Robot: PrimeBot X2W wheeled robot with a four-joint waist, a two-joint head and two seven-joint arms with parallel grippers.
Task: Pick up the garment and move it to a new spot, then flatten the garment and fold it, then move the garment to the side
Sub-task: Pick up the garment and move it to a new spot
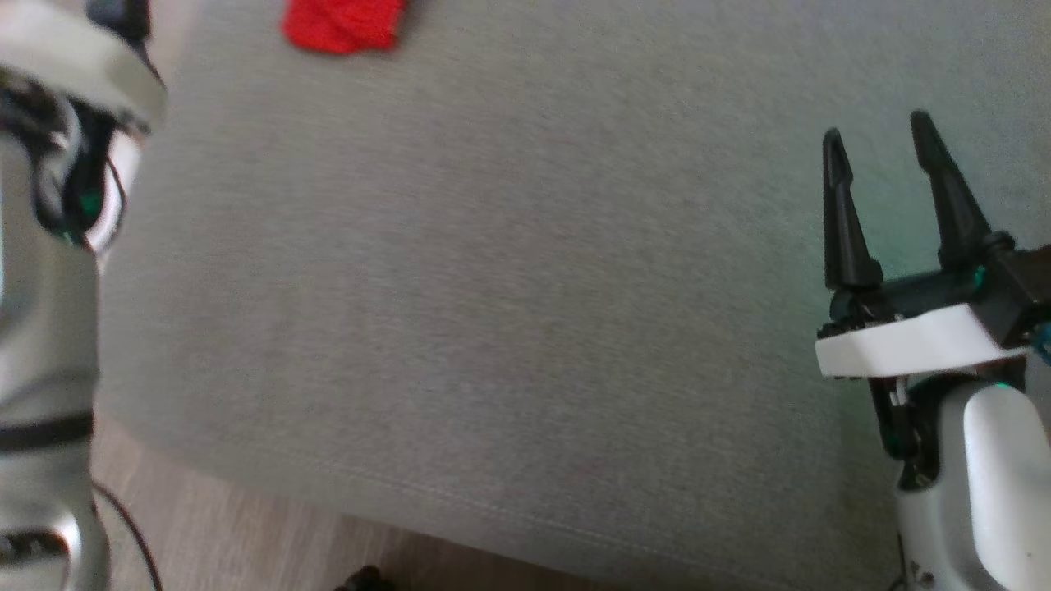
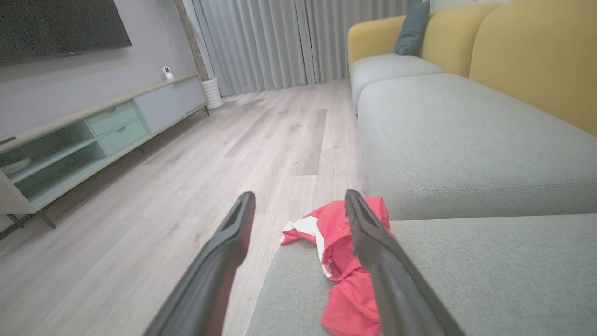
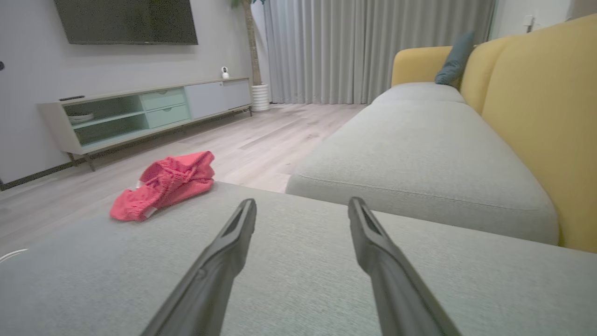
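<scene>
The garment (image 1: 345, 25) is a crumpled red piece with a white patch, lying at the far edge of the grey sofa seat (image 1: 493, 312). In the left wrist view the garment (image 2: 343, 261) hangs partly over the seat's corner, just ahead of my open left gripper (image 2: 298, 198), whose right finger crosses in front of it. In the right wrist view the garment (image 3: 165, 184) lies well ahead and to the left of my open right gripper (image 3: 302, 205), which hovers empty above the seat. My right gripper (image 1: 874, 135) stands at the right of the head view.
My left arm's pale links (image 1: 49, 246) fill the left edge of the head view. A wooden floor (image 2: 186, 177) borders the seat. A yellow backrest (image 3: 541, 116), a teal cushion (image 3: 452, 58), a long TV cabinet (image 3: 140, 114) and grey curtains (image 3: 368, 46) stand beyond.
</scene>
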